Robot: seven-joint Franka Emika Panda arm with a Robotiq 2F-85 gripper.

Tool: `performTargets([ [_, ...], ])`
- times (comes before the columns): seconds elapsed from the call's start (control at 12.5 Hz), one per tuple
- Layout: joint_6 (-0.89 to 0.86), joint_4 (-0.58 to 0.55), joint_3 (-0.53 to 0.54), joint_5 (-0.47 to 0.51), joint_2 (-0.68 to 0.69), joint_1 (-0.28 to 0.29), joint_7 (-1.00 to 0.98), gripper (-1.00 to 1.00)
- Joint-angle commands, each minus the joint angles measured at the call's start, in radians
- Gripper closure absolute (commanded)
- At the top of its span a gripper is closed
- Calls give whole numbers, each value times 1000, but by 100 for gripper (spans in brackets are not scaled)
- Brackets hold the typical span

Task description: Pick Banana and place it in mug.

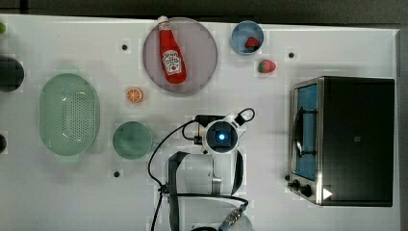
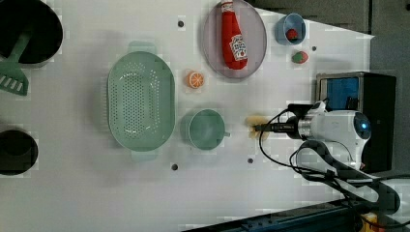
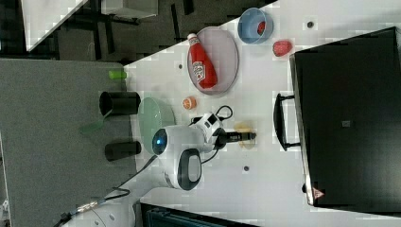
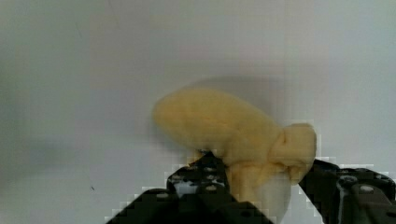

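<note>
Pale-green colander (image 2: 140,100) sits far on the left view's left, teal mug (image 2: 206,129) just right of it, upright. Orange slice (image 2: 195,79) above the mug. Right of the mug, apart from it, banana (image 2: 255,126) lies on the white table (image 2: 96,193). Gripper (image 2: 257,128) is down on it; in the wrist view the fingers (image 4: 205,175) sit either side of the banana (image 4: 233,128), pinching it. Toaster oven (image 2: 372,96) far right.

In the top view the arm's wrist covers the banana (image 4: 229,128) completely. From the wrist, the lower part of the gripper (image 4: 261,186) runs off the picture's edge, and one finger hides part of the banana.
</note>
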Motion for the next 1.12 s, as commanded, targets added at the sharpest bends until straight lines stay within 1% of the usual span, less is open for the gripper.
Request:
performTargets([
  [0.08,-26,-1,-2,15,-63,-14,-28,46],
  [0.32,-160,1,-18,16,-176,-17,-29,46],
  [0.64,-362,30,-17,16,-407,-15,-28,46],
  [0.88,-542,76,-27,16,-567,-17,-27,46],
  [1.04,-681,103,-21,16,-642,-11,-25,46],
  [1.12,-748,112,-2,16,-664,-1,-14,46],
])
